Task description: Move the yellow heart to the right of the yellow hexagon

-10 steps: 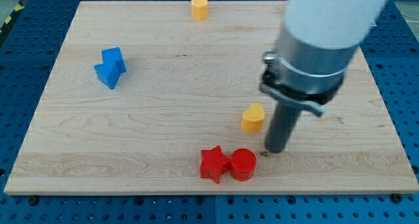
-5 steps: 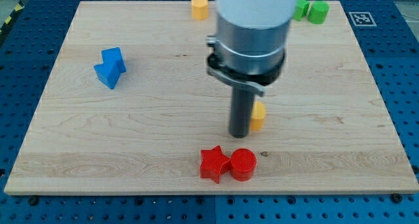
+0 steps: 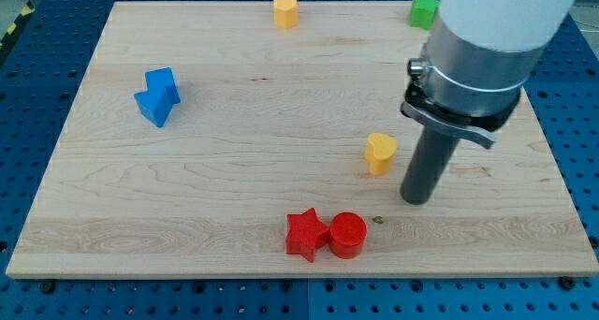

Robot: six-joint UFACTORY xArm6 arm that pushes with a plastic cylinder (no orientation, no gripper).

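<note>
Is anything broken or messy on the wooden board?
Nothing stands out. The yellow heart sits upright just left of my tip, apart from it. The yellow hexagon is at the view's top, and the red star and red cylinder touch at the bottom. Nothing looks damaged.

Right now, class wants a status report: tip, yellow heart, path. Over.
My tip on the board, just right of the yellow heart, a gap showing. Yellow hexagon far off at view's top. No block between them.

Robotics lab, wooden board (image 3: 234, 170) on blue perforated bench (image 3: 580, 123)
</note>
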